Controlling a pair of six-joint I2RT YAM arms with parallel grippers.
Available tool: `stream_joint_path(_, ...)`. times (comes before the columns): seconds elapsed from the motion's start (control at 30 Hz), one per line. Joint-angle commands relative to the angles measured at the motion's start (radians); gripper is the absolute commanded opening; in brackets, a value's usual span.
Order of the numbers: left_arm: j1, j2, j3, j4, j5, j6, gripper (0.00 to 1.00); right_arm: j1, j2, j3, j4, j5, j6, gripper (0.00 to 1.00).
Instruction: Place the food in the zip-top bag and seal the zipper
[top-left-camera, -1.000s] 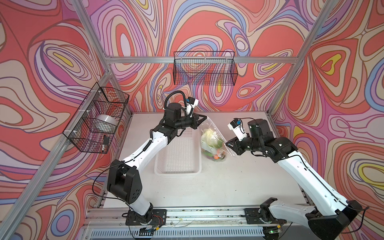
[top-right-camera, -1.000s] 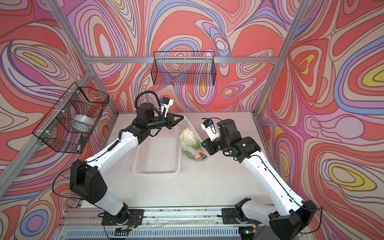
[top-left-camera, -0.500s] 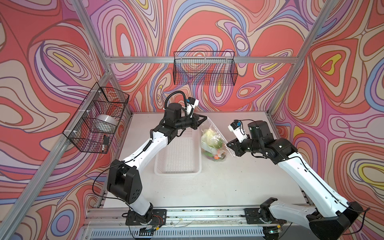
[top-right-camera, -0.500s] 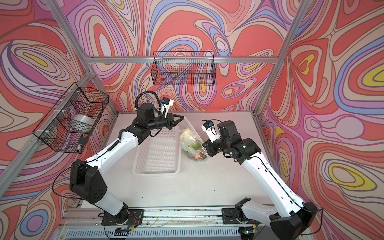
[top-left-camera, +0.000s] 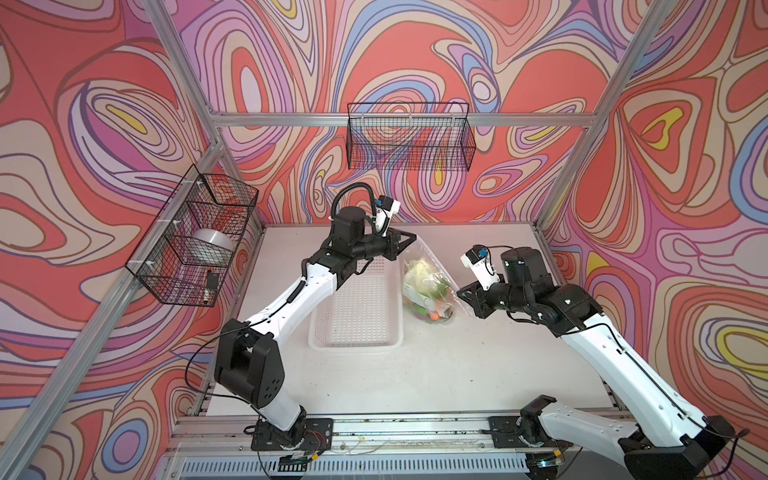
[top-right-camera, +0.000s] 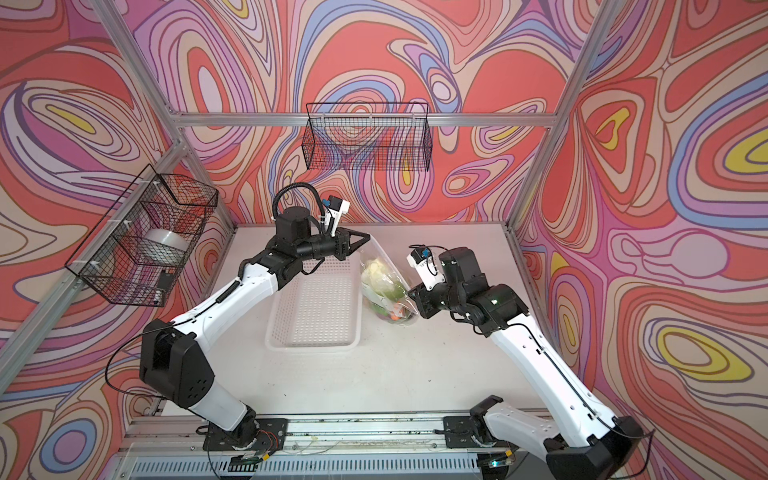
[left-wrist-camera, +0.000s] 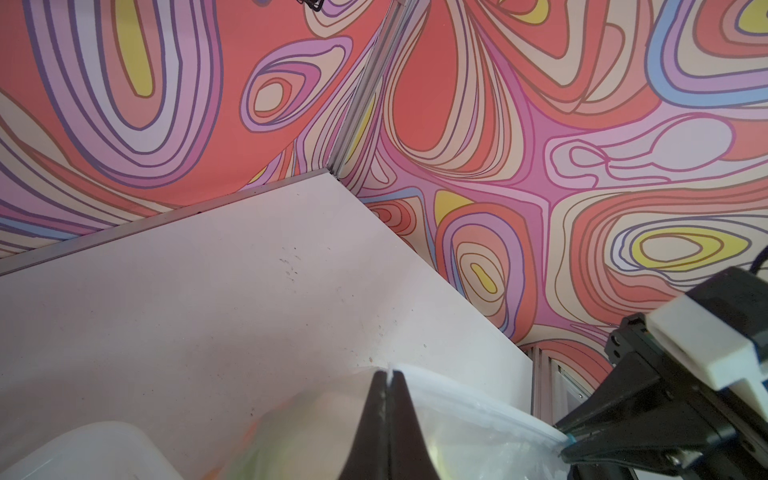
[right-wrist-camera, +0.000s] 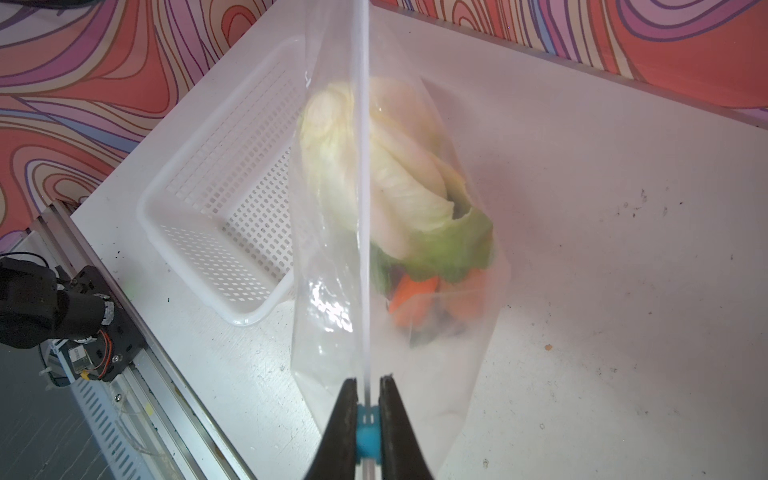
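Closure of the right end effector (top-left-camera: 462, 293) is the fresh change. In both top views its jaws, wider a second ago, are now narrowed at the near corner of the zip-top bag (top-left-camera: 427, 286). The left end effector (top-left-camera: 409, 240) is kept clenched on the far corner. One bag is counted, hung between the two arms just beside one white basket (top-left-camera: 357, 337) on the tabletop (top-left-camera: 457, 374). Two wire baskets (top-left-camera: 409, 141) are fixed to the walls.

In the left wrist view, the fingertips (left-wrist-camera: 376, 399) are seen pressed together on the bag's mouth edge.

In the right wrist view, the blue slider (right-wrist-camera: 368, 440) is gripped between the jaws and the zipper (right-wrist-camera: 363, 208) is stretched straight away from it. Inside the bag one lettuce (right-wrist-camera: 395, 178) and two orange pieces (right-wrist-camera: 415, 291) are counted; something dark beneath cannot be identified. The white basket is seen empty, so loading is judged finished and the sealing pull prepared.
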Motion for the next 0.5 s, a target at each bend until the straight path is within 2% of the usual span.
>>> stream_joint_path(0.0, 0.017, -0.019, 0.005, 0.040, -0.048, 0.002, 0.00, -0.002, -0.025, -0.023, -0.105, 0.007, 0.011, 0.13)
stream_joint_path(0.47, 0.017, -0.017, 0.003, 0.047, -0.046, -0.003, 0.00, -0.002, -0.082, -0.057, -0.164, 0.033, 0.036, 0.13)
